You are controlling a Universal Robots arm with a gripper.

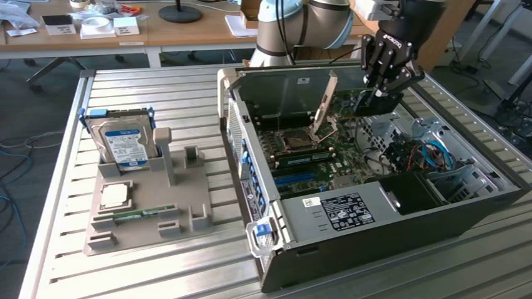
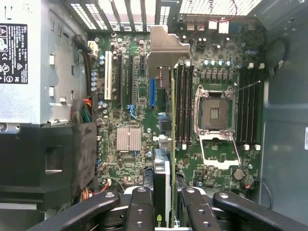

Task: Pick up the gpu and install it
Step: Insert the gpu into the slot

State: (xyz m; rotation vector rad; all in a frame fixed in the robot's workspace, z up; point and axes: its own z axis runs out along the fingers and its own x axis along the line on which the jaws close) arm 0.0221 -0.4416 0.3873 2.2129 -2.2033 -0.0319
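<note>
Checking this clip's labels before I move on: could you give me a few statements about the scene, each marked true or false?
1. The gripper is shut on the gpu. True.
2. The gpu is already seated in a slot. False: it hangs in the gripper above the motherboard of the open case.
3. The hard drive stands upright in the beige fixture. True.
4. The fixture sits on the exterior view's right of the case. False: it sits on the exterior view's left.
5. The case is closed with its side panel on. False: it lies open and the motherboard is exposed.
</note>
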